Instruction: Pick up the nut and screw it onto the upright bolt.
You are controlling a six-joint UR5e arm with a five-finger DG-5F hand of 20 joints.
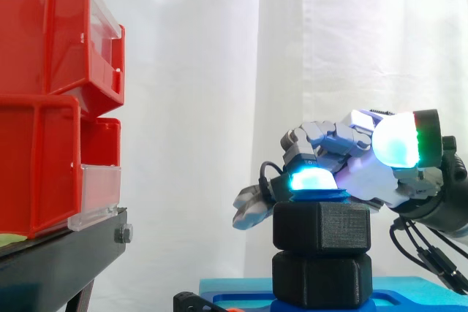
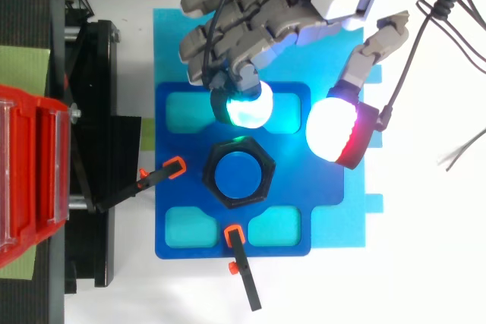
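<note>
From the upper edge the robot hand (image 2: pixel 304 5) reached down over a blue plate (image 2: pixel 175 172), its fingers loosely spread, one cyan-glowing fingertip (image 2: pixel 249 105) just beside the far edge of the black nut (image 2: pixel 268 174) and its white-and-red thumb pad (image 2: pixel 334 130) held apart to the right. The nut sat around the blue bolt (image 2: pixel 240 174) at the plate's middle. Two orange-tipped black clamps (image 2: pixel 163 176) (image 2: pixel 244 278) pointed at it from the left and from below, and red bins (image 2: pixel 30 172) stood at the left on a black stand (image 2: pixel 99 111).

Lab: white curtain (image 1: pixel 219 71), red bins (image 1: pixel 44 93), clamps (image 2: pixel 173 168)
</note>
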